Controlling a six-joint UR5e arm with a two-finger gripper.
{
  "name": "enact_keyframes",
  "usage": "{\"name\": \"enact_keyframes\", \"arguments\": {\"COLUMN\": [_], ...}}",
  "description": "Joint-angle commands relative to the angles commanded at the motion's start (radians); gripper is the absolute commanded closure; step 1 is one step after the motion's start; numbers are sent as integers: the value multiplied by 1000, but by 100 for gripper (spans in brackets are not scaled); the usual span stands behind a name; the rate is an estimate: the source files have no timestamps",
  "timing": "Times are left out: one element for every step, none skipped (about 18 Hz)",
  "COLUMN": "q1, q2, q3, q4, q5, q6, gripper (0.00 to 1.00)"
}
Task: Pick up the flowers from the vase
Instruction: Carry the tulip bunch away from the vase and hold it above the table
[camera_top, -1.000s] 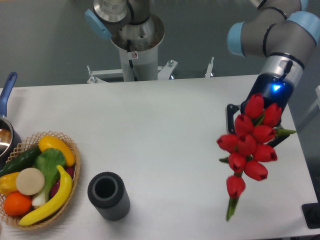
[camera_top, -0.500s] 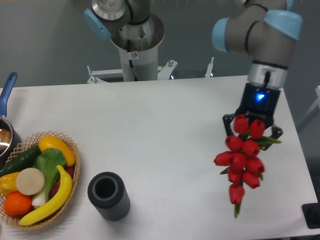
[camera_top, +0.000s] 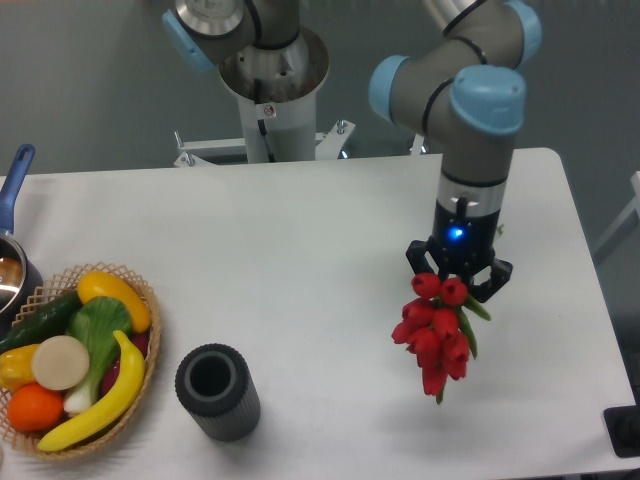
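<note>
A: Where are the flowers (camera_top: 434, 335)?

B: Hanging in the air over the right part of the bench (camera_top: 320, 230), buds drooping below the pincer (camera_top: 458, 283), which is clamped on the bunch near its top.

A: And the vase (camera_top: 217, 391)?

B: Well apart, at the front left, upright and with nothing in it, just beside the fruit basket (camera_top: 140, 300). Judging by that, the pick-up looks done; gripping the bunch high lets it dangle free.
</note>
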Motion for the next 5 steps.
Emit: {"name": "enact_keyframes", "arguments": {"q1": [-2, -2, -9, -21, -29], "q2": [-2, -2, -3, -11, -12], "q3": [9, 17, 26, 34, 32], "q4": [-20, -45, -68, -83, -89], "q5": [12, 23, 34, 55, 81], "q6": [0, 2, 2, 2, 2], "gripper": [90, 90, 90, 90, 90]}}
